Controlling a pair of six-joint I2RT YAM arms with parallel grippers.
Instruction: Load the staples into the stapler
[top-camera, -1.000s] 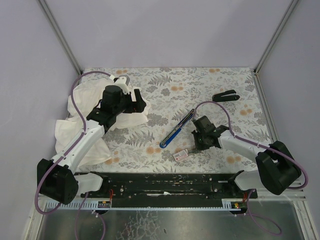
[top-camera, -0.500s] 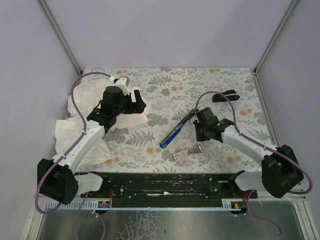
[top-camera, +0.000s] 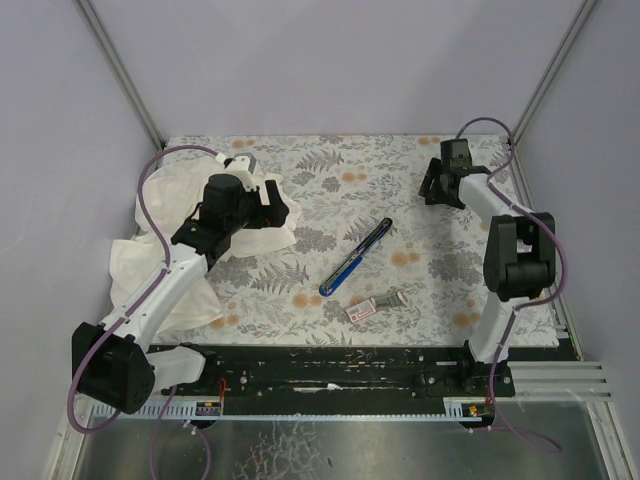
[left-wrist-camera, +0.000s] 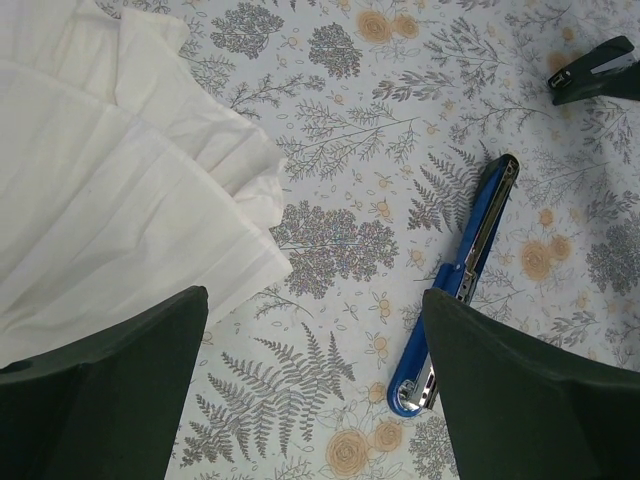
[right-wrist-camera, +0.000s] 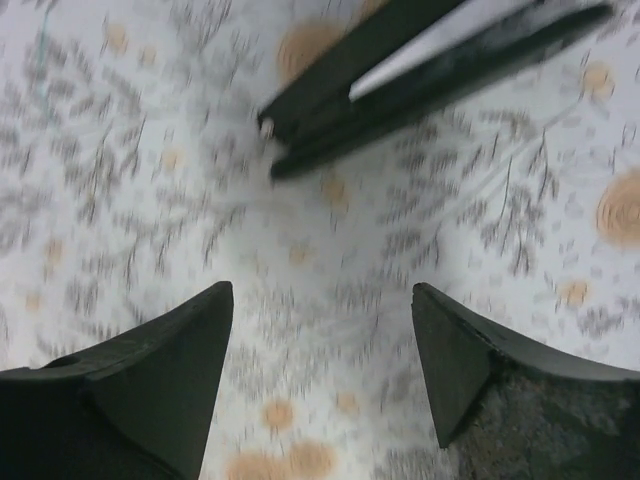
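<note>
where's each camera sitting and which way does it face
Top external: overhead behind the bases, looking down at the table; both arms show.
Left wrist: on its arm, looking down at cloth and stapler; open left gripper shows.
Right wrist: on its arm, looking down at a black tool; open right gripper shows.
Top and left wrist share the stapler.

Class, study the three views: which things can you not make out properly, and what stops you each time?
Black clip-like tool: right wrist view, blurred and cut by the top edge; in the top view, lost against the right gripper.
Stapler: left wrist view, near end partly behind a finger of the left gripper.
Staples box: top view, label too small to read.
Staple strip: top view, too small to count.
</note>
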